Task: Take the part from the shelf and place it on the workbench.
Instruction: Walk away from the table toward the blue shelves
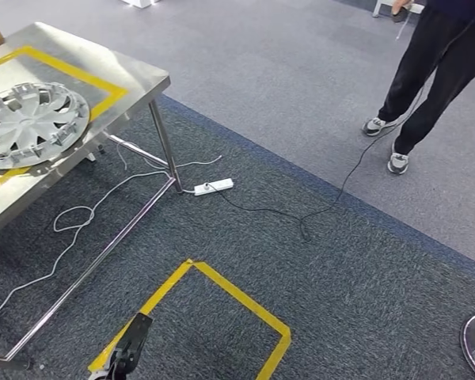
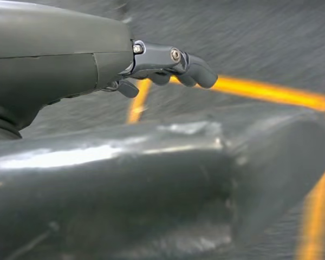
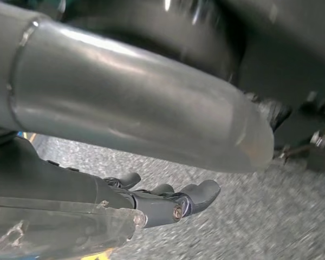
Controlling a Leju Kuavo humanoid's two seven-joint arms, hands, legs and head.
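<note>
A: Which step is this, would you say?

B: Judging by how things lie, the setting-down is done. The wheel cover lies flat on the table, inside the yellow tape frame marked on the table top, close to the table's near edge.

A: And the hands?

B: Both hold nothing. The left hand hangs over the carpet with its fingers stretched forward, only slightly bent at the tips, the thumb apart from them. The right hand looks much the same: fingers loosely extended, nothing between them.

A: So is the robot finished?

B: Either that, or it faces another fetch. The head camera looks past the table's corner leg at the floor, not at the table top, so I judge it to be turned partly away from the table. The shelf is not something I can place from here.

A: What would the next move call for?

B: If another part is wanted, a turn and a walk towards the shelf, hands kept empty and apart. The floor beside the table needs care: a white power strip lies just beyond the table's corner leg, with thin cables trailing from it under the table and out across the carpet. A yellow tape square marks the carpet on the near side of the table, probably a standing spot.

A: Anyone nearby?

B: A person stands well apart from the table, on the far side of the power strip, so the path should keep wide of them
</note>
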